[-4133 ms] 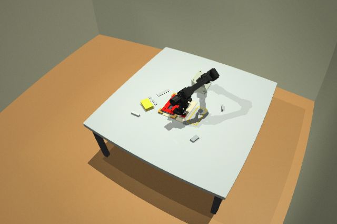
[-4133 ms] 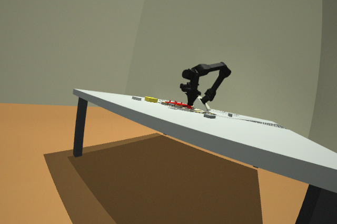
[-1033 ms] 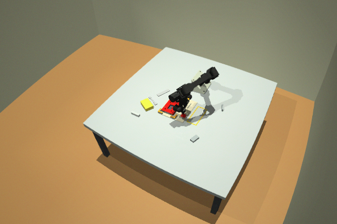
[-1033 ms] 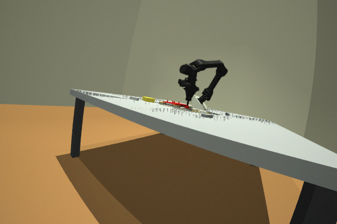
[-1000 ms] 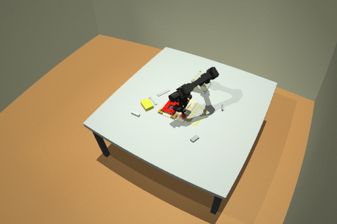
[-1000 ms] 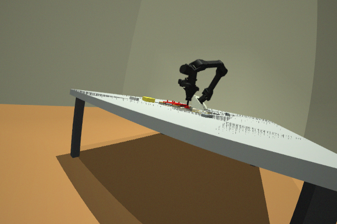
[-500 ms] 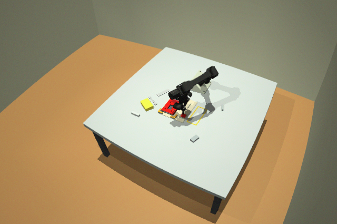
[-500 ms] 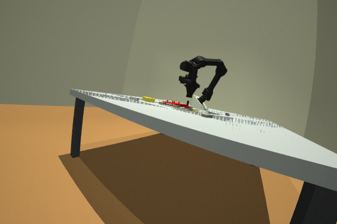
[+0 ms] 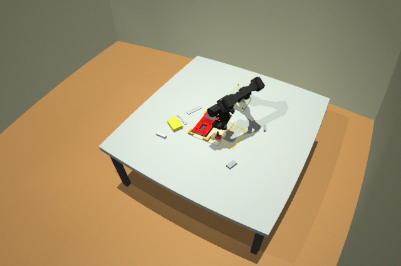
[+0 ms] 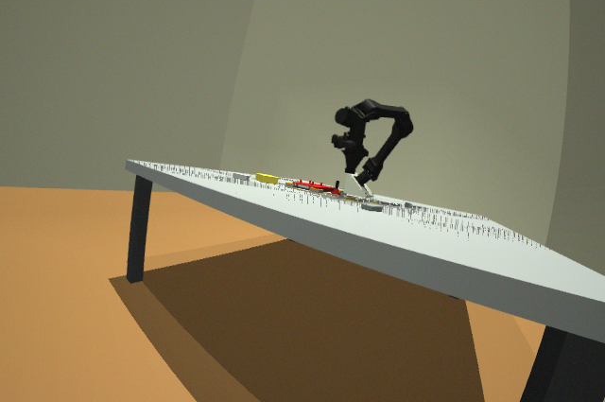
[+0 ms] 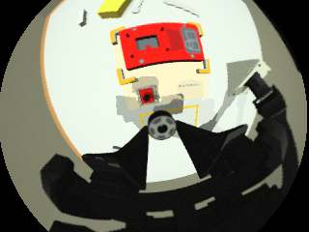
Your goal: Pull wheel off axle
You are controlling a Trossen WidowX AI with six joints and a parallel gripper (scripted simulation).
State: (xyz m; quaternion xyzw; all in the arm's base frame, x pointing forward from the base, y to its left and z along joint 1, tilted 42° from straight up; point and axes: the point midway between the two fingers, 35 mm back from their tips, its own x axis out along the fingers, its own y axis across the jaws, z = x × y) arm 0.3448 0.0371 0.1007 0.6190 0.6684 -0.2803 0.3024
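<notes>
My gripper (image 11: pixel 161 126) (image 10: pixel 350 170) is shut on the wheel (image 11: pixel 161 128), a small dark tyre with a grey spoked hub. It holds the wheel off the axle and above the table. The upright axle (image 9: pixel 217 134) (image 10: pixel 337 184) (image 11: pixel 146 98) is a bare black peg on a small red base, on the cream board's corner. The marked area (image 9: pixel 228 146) (image 11: pixel 197 116) is a thin yellow outline beside the board. In the wrist view the wheel overlaps the outline's left part. The arm hides the fingertips and wheel in the top view.
A red plate (image 9: pixel 198 129) (image 11: pixel 174 43) with raised pins sits on the cream board between orange corner brackets. A yellow block (image 9: pixel 175 124) (image 10: pixel 267 178) (image 11: pixel 113 7) lies beyond it. A grey block (image 9: pixel 231 164) (image 10: pixel 371 207) lies past the outline. A thin strip (image 9: pixel 194 109) lies near the plate.
</notes>
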